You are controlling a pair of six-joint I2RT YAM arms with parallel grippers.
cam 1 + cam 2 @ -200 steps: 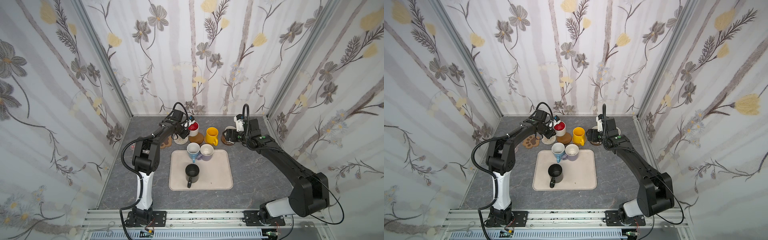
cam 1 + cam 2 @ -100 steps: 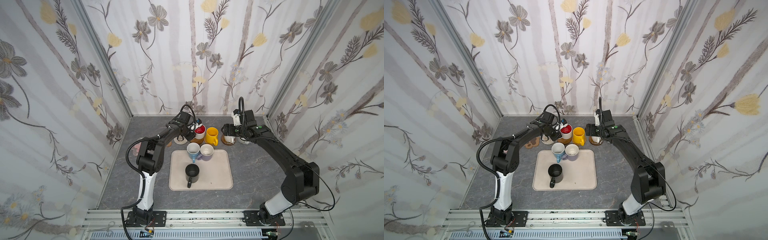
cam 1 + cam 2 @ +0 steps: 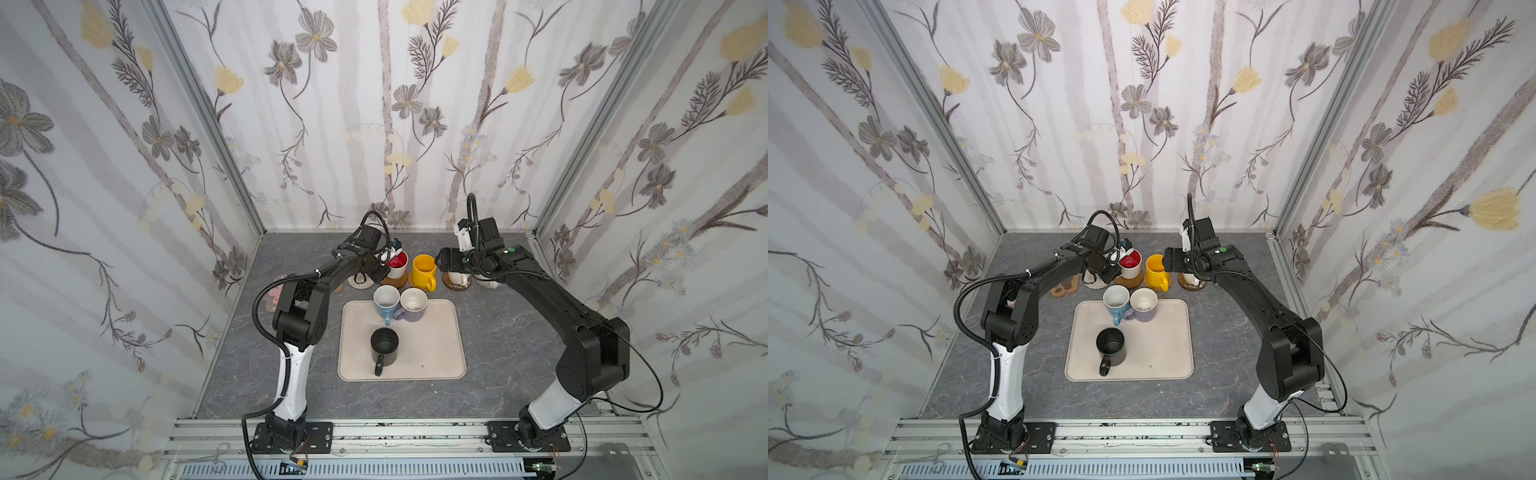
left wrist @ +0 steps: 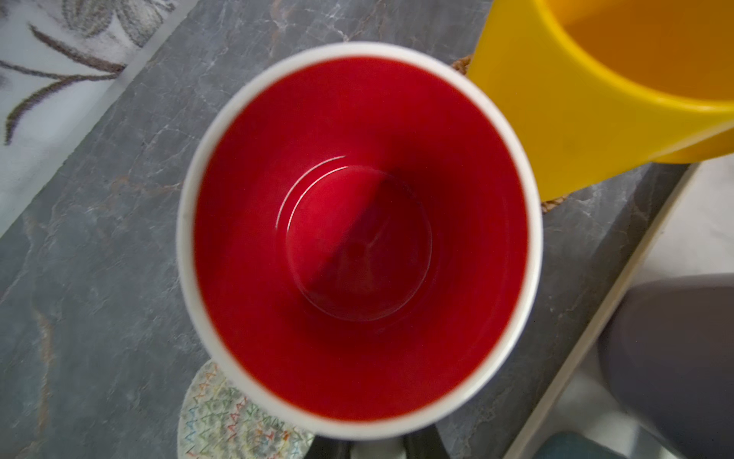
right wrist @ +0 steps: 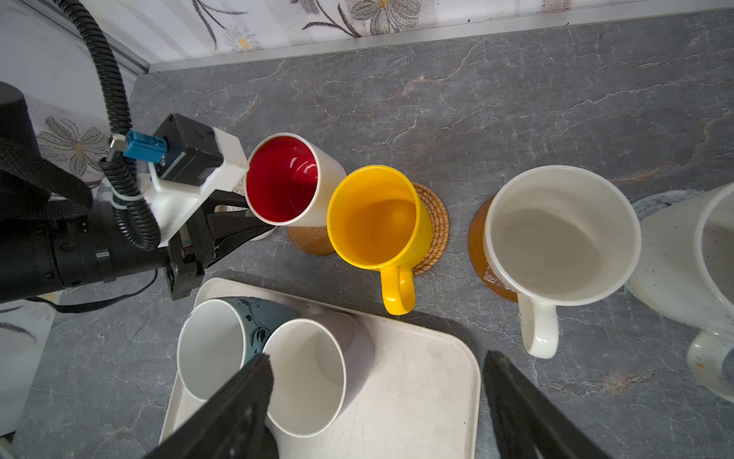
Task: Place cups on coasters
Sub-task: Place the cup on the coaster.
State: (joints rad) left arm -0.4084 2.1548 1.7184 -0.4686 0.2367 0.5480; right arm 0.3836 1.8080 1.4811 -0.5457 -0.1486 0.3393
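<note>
Right wrist view: left fingers point(image 5: 238, 232), narrow, hold the red-lined mug point(image 5: 284, 181) to seat it on the wooden disc point(image 5: 308, 243); right fingers point(image 5: 242, 397) gape empty above the tray point(image 5: 417, 377).

You see the red-lined white mug point(image 5: 284, 179) upright over the wooden disc coaster point(image 5: 310, 240), the yellow mug point(image 5: 377, 222) on the woven rattan coaster point(image 5: 437, 222), and a cream mug point(image 5: 556, 238) on the glossy brown disc point(image 5: 478, 234). The light blue mug point(image 3: 386, 301) and lavender mug point(image 3: 413, 305) touch on the beige tray point(image 3: 436, 349), with the black mug point(image 3: 384, 345) upright apart from them.
</note>
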